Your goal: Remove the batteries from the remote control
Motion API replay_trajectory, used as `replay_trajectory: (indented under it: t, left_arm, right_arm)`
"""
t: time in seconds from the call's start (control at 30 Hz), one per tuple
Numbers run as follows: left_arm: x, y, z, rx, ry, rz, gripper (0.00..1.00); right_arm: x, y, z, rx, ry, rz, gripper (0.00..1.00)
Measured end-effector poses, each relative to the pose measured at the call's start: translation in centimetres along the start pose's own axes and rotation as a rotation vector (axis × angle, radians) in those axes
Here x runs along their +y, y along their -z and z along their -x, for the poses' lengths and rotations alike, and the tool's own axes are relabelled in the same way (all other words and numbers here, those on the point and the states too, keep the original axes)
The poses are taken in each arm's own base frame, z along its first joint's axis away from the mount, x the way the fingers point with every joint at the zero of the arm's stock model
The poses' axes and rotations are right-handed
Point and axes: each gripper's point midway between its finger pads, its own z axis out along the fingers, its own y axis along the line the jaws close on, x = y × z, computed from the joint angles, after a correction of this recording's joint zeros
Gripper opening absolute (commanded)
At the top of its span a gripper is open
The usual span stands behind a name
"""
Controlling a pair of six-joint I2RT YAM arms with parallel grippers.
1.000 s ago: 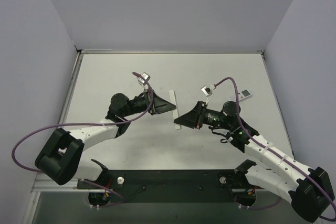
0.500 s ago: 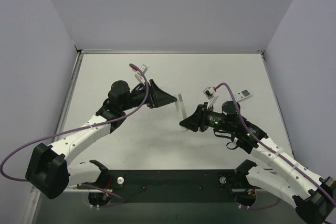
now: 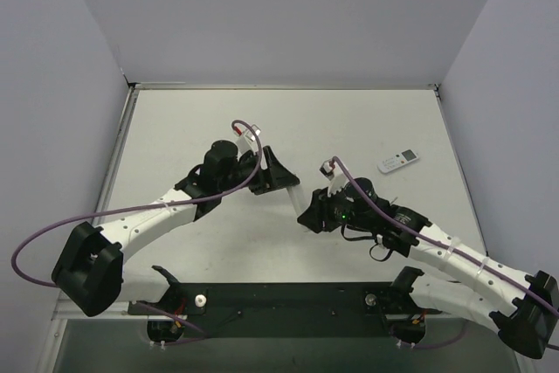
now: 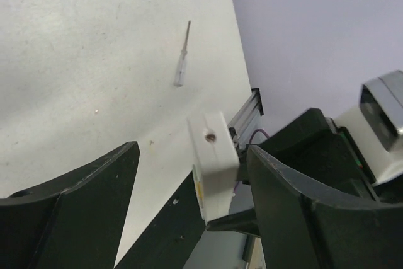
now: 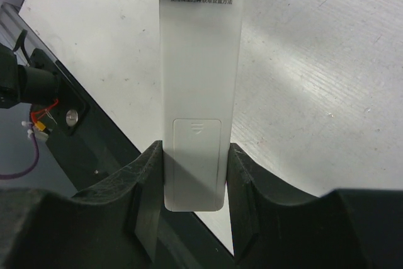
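The right gripper [image 5: 194, 184] pinches the remote control [image 5: 200, 61] at its battery cover [image 5: 196, 155] end, batteries unseen inside, long axis running straight toward the left gripper [image 4: 192, 162], whose jaws stand spread either side of the far tip.

Both arms reach inward, meeting nearly tip to tip
Left gripper [image 4: 192, 150] stands wide open; right gripper [image 5: 195, 149] is pinched onto the remote [image 5: 200, 80]; both elbows bent, forearms slanting toward the middle
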Motion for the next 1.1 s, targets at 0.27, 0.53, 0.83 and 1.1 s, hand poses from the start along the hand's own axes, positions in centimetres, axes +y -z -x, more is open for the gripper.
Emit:
replay_trajectory:
  t: [0.27, 0.53, 0.83, 1.1]
  left_arm:
    - [1.8, -0.6, -0.6, 0.019, 0.047, 0.064, 0.42]
    - [2.1, -0.6, -0.9, 0.020, 0.096, 0.063, 0.00]
    - [6.2, 1.2, 1.2, -0.040, 0.101, 0.109, 0.00]
    - [6.9, 4.1, 2.4, -0.192, 0.058, 0.054, 0.00]
  right_arm:
    - [0.1, -0.4, -1.2, 0.028, 0.045, -0.036, 0.02]
    - [-0.8, -0.9, -1.9, 0.054, 0.076, -0.078, 0.52]
    - [-2.4, -0.6, 0.4, -0.015, -0.141, -0.126, 0.94]
    - [-1.8, -1.3, 3.1, -0.084, -0.378, -0.031, 0.90]
